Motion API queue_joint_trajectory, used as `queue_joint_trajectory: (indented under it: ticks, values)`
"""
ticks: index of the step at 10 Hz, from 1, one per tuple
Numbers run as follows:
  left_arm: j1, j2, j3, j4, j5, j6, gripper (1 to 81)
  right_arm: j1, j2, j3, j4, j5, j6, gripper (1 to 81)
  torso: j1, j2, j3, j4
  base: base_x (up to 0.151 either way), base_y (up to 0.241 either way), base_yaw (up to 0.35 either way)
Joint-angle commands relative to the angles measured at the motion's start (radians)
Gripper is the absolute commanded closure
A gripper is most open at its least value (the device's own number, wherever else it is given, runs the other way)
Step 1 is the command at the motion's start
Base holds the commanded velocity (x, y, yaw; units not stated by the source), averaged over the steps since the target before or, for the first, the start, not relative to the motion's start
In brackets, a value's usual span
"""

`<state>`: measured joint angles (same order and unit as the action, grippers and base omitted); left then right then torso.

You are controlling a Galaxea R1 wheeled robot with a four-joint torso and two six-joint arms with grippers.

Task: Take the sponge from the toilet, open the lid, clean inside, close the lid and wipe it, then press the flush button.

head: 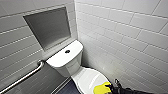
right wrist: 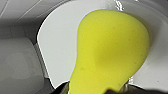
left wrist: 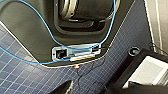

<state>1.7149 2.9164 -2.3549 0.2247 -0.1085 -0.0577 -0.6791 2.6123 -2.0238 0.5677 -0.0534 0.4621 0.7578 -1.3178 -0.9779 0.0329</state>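
The yellow sponge (head: 101,88) lies on the closed white lid (head: 86,76) of the toilet, at the lid's front end. My right gripper (head: 110,87) is at the sponge's near end. In the right wrist view the sponge (right wrist: 110,52) rests flat on the lid (right wrist: 57,47), and its narrow end lies between the dark open fingers (right wrist: 62,89). I cannot tell whether they touch it. The flush button (head: 67,51) is a small dark disc in the middle of the white tank top (head: 60,58). My left gripper (left wrist: 86,90) hangs open over the dark blue tiled floor, holding nothing.
A steel grab bar (head: 22,78) runs along the left wall under a recessed niche (head: 48,27). The tiled right wall (head: 130,45) stands close beside the toilet. My own base (left wrist: 37,37), a blue cable (left wrist: 45,25) and a dark box (left wrist: 147,72) sit below the left wrist.
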Motion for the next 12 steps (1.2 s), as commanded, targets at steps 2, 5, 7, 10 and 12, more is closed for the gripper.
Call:
queue_joint_trajectory:
  ticks: [2, 5, 7, 10, 12]
  values:
    - [0.036, 0.006, 0.006, -0.007, 0.084, -0.002, 1.0, 0.101, 0.05, -0.053, 0.02, -0.086, 0.027, 1.0, 0.066, -0.103, 0.0, 0.0, 0.0, 0.0, 0.0]
    - [0.036, 0.006, 0.005, -0.008, 0.082, -0.004, 1.0, 0.137, 0.06, -0.07, 0.02, -0.117, 0.041, 1.0, 0.032, -0.052, 0.0, 0.0, 0.0, 0.0, 0.0]
    - [0.036, 0.006, 0.005, -0.015, 0.084, -0.004, 1.0, 0.149, 0.057, -0.088, 0.02, -0.125, 0.067, 1.0, 0.038, -0.06, -0.001, 0.0, 0.0, 0.0, 0.0]
    - [0.036, 0.006, 0.005, -0.025, 0.084, -0.002, 1.0, 0.129, 0.07, -0.117, 0.018, -0.126, 0.089, 1.0, 0.038, -0.06, -0.001, 0.0, 0.0, 0.0, 0.0]
    - [0.036, 0.006, 0.005, -0.025, 0.084, -0.004, 1.0, 0.123, 0.073, -0.148, 0.006, -0.128, 0.089, 1.0, 0.038, -0.06, -0.001, 0.0, 0.0, 0.0, 0.0]
